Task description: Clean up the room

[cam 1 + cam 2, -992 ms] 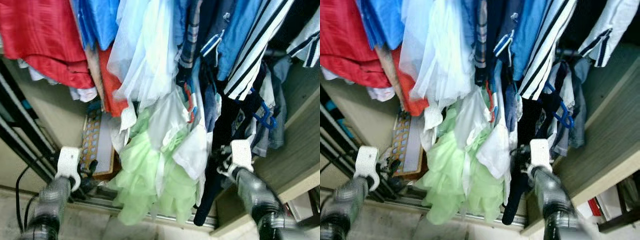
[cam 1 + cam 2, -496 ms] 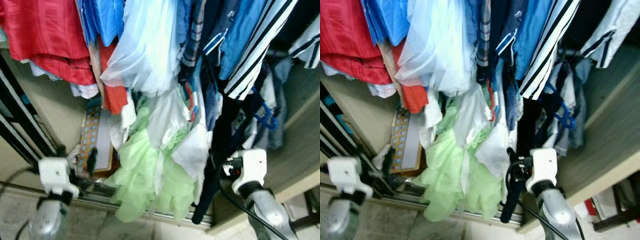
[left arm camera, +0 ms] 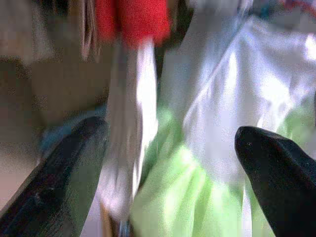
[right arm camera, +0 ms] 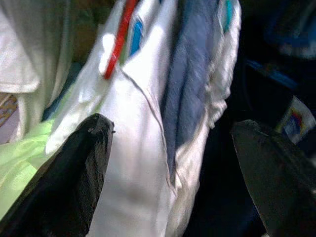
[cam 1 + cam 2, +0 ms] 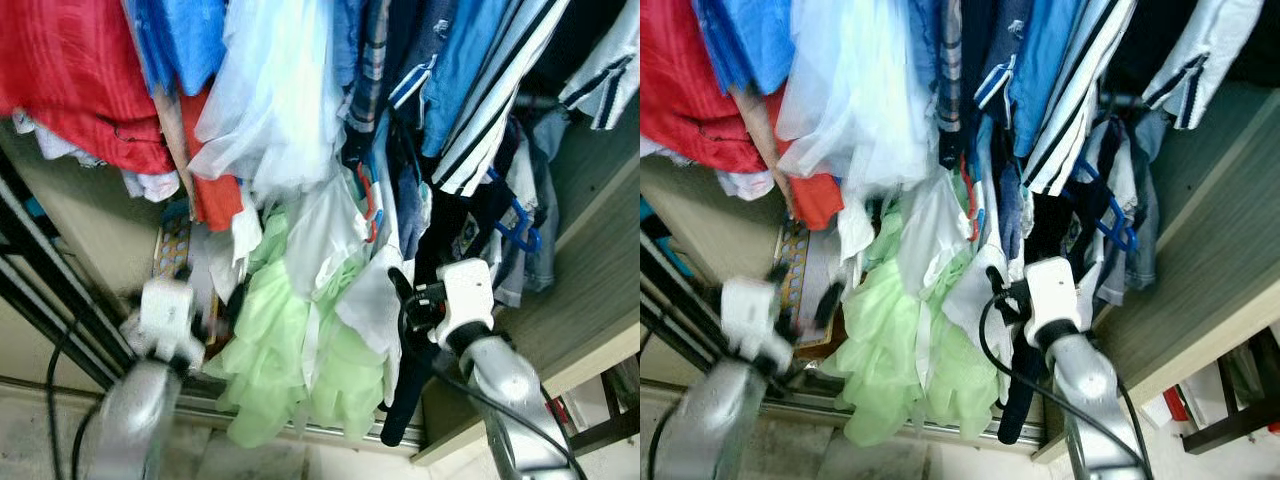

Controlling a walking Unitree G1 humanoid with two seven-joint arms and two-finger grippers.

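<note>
Many clothes hang packed in an open wardrobe: a red garment (image 5: 80, 80), a sheer pale dress (image 5: 280, 100), a striped shirt (image 5: 490, 100), and lower down a light green ruffled garment (image 5: 290, 360) beside a white garment (image 5: 370, 300). My left gripper (image 5: 805, 292) is raised at the left edge of the green ruffles. It is open, with white and green cloth (image 3: 197, 148) ahead between its fingers (image 3: 54, 182). My right gripper (image 5: 405, 305) is open against the white garment, and white and blue cloth (image 4: 182, 98) lies between its fingers (image 4: 69, 187).
A wooden side panel (image 5: 590, 280) bounds the wardrobe on the right. A metal sliding track (image 5: 300, 432) runs along the floor. A patterned box (image 5: 172, 250) leans at the back left. Black door rails (image 5: 40, 300) stand at left. A blue hanger (image 5: 515, 215) dangles low.
Left gripper rose and moved right toward the green garment. Right gripper shifted left and up, closer to the white garment. The view has drifted slightly.
</note>
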